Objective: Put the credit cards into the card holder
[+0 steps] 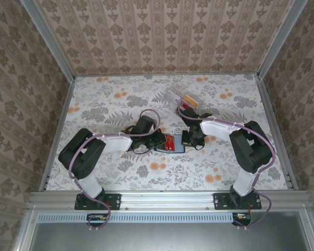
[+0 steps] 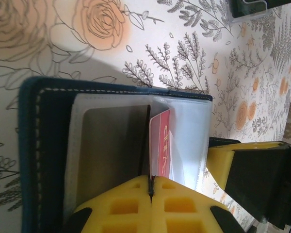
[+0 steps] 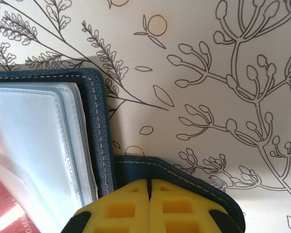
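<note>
While a gripper sits at each of its ends, card holder (image 1: 170,146) lies open mid-table (image 1: 110,104), nearer the near edge.
Left gripper (image 2: 151,187) fingers pressed together on thin dark edge (image 2: 148,141) rising from the holder's clear sleeves; card or sleeve, cannot tell. Red card (image 2: 160,141) sits in a sleeve just right of it. Right gripper (image 3: 149,187) clamped tight on navy tab (image 3: 184,170) at holder's right edge. Clear box (image 1: 187,98) with orange card (image 1: 191,101) toward far edge, right of centre, well apart.
</note>
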`<move>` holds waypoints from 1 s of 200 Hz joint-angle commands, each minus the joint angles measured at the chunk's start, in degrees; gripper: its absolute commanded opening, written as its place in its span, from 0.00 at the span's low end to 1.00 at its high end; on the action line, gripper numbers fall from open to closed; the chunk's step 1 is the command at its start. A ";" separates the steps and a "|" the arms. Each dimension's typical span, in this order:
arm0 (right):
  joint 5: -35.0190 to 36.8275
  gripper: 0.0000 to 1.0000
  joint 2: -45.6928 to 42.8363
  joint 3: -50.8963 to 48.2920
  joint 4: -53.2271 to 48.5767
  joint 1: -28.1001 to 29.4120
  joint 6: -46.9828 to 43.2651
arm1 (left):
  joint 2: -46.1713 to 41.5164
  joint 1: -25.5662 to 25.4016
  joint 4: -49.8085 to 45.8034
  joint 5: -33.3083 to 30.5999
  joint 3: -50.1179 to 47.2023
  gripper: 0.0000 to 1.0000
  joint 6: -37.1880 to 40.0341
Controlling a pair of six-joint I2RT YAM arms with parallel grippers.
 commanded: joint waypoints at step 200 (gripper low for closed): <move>-6.01 0.00 2.27 -3.05 3.34 0.06 1.40 | 5.83 -2.06 -5.96 0.17 7.32 0.32 2.45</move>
